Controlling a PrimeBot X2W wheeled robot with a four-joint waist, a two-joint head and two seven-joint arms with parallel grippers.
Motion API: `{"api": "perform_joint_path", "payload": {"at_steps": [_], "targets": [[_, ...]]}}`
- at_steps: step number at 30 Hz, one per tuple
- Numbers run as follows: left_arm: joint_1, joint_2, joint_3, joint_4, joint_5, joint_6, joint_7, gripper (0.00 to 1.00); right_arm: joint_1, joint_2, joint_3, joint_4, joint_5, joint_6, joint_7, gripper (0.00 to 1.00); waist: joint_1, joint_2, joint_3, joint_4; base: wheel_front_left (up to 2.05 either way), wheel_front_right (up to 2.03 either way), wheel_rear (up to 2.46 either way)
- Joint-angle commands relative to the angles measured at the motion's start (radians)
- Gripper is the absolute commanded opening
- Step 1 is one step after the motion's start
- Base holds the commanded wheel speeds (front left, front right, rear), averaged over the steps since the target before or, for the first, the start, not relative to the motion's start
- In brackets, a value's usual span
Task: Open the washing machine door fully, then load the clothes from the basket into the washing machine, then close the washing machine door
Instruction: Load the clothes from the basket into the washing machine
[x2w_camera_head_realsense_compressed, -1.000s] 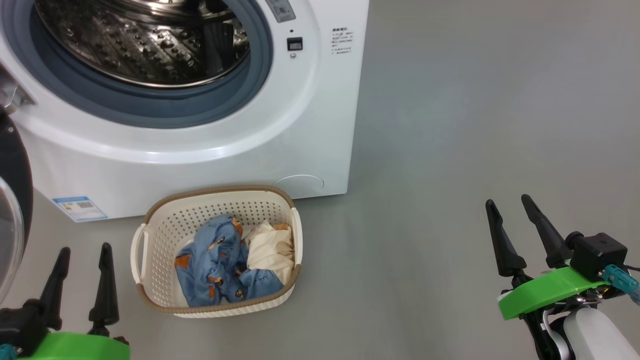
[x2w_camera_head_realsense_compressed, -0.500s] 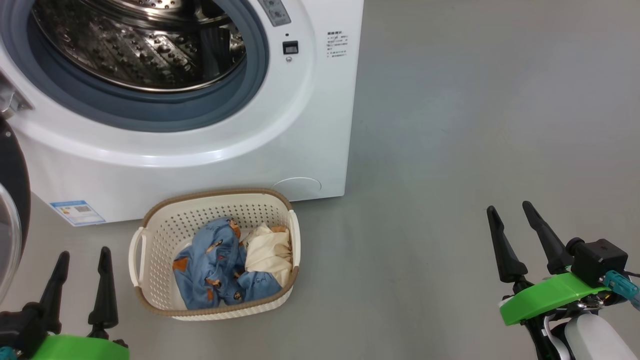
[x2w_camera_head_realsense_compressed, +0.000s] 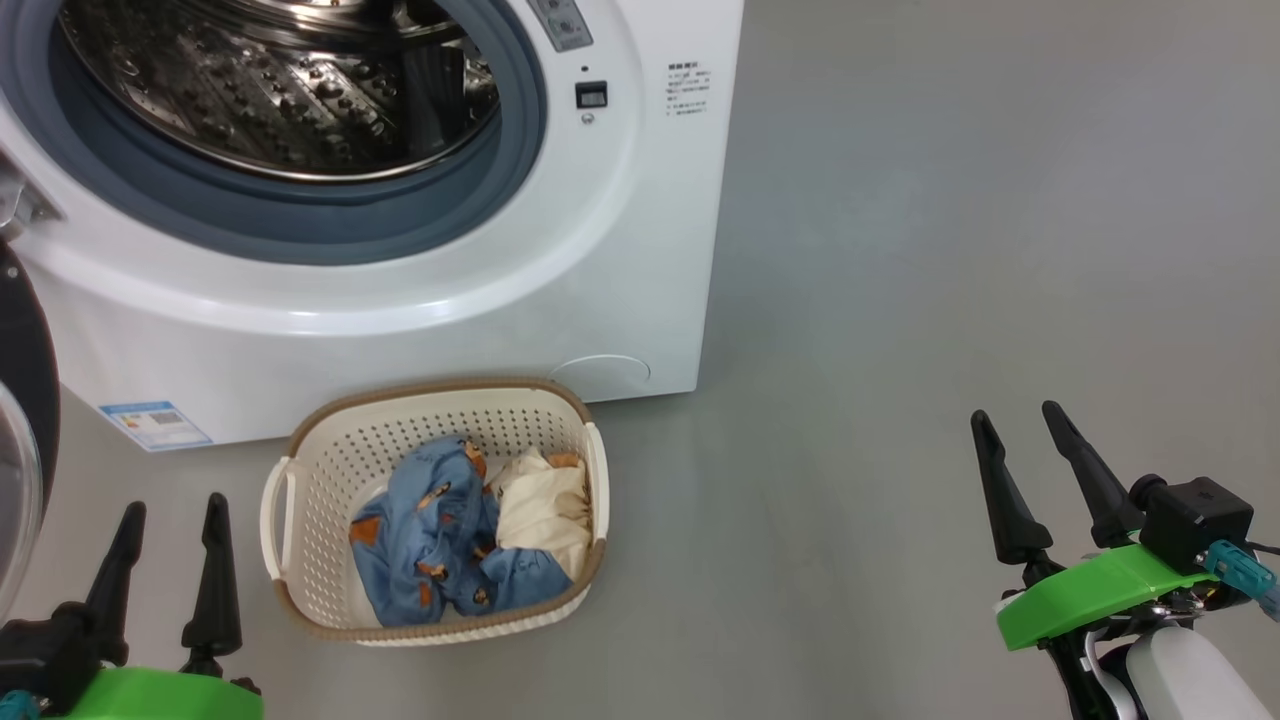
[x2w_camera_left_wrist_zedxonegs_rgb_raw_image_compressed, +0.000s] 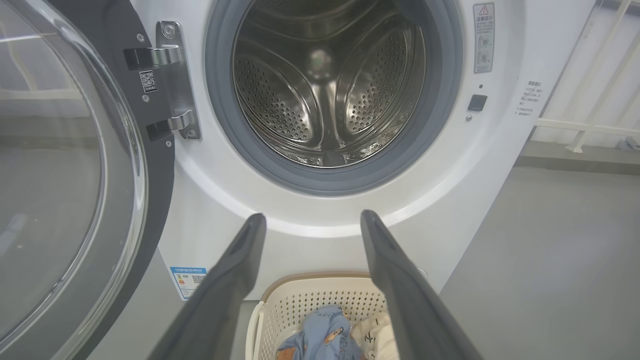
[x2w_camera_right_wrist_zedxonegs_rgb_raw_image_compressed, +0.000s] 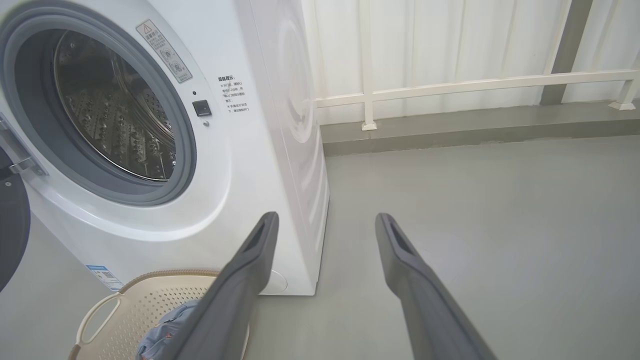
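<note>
**Laundry station: door open, basket loaded**

Washing machine (x2w_camera_head_realsense_compressed: 420, 300): stood on the grey floor (x2w_camera_head_realsense_compressed: 950, 250), steel drum exposed.
Washing machine door (x2w_camera_left_wrist_zedxonegs_rgb_raw_image_compressed: 75, 175): swung wide open at the left.
Basket (x2w_camera_head_realsense_compressed: 330, 450): on the floor just before the machine, holding the clothes (x2w_camera_head_realsense_compressed: 440, 530), blue piece beside cream.
Left gripper (x2w_camera_head_realsense_compressed: 173, 505): jaws wide, holding nothing, left of the basket.
Right gripper (x2w_camera_head_realsense_compressed: 1015, 413): jaws wide, empty, well apart at the right.

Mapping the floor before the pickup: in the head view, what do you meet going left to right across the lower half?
washing machine door → left claw → basket → right claw
</note>
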Motion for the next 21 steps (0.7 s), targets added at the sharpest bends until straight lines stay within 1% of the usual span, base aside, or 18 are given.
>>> {"api": "perform_joint_path", "payload": {"at_steps": [1,10,16,21], "targets": [[-0.034,0.033,0.031,-0.020,-0.008,0.001,-0.006,1.00,-0.020,-0.007,0.018,-0.027,0.001,0.006,-0.012,1.00,0.0000,0.0000,0.002,0.000,0.85,-1.28,0.42],[-0.041,0.034,0.031,-0.016,0.004,0.001,-0.006,1.00,-0.024,-0.003,0.015,-0.027,0.000,0.006,-0.012,1.00,0.0000,0.0000,0.009,-0.001,0.86,-1.07,0.21],[-0.051,0.030,0.026,-0.016,0.012,0.001,-0.006,1.00,-0.028,-0.001,0.015,-0.030,0.001,0.006,-0.012,1.00,0.0000,0.0000,0.017,0.000,0.55,-0.55,0.00],[-0.052,0.025,0.017,-0.009,0.020,0.001,-0.006,1.00,-0.032,0.002,0.015,-0.033,0.000,0.006,-0.012,1.00,0.0000,0.0000,0.026,0.000,0.08,-0.08,0.00]]}}
